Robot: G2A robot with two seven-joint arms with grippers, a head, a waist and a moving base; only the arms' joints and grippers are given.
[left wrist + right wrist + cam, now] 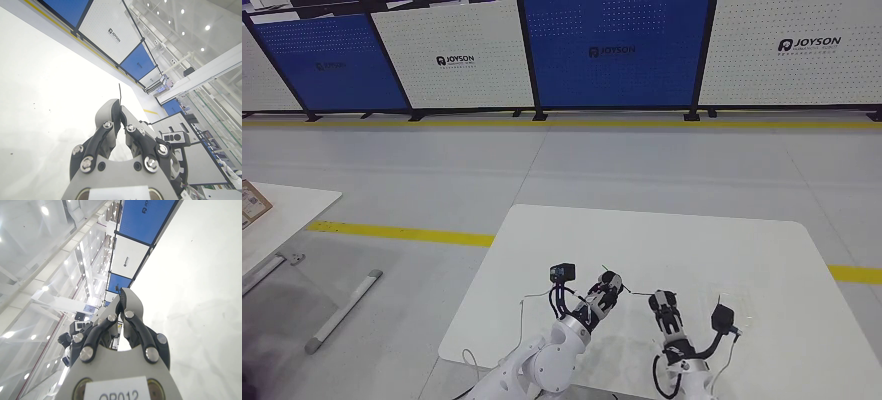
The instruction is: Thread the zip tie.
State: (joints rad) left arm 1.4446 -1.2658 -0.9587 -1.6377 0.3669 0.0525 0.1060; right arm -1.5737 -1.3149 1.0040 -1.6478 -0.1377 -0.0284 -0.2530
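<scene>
Pinching from both sides, the arms sit at the near edge of the bench (662, 240): the left gripper (119, 105) has its jaws pressed together on the zip tie (119, 92), whose thin black tail pokes out past the tips, and the right gripper (121, 295) has its jaws clamped on the other end, the small head (116, 288) showing just beyond them. Between the two, the strap runs as a fine dark line. It looks feather-light, springy and slick, likely to bend and twist rather than break, so a hold close behind the tail tip and just behind the head should steady both ends for threading. Farther off stand blue and white panels (612, 50).
</scene>
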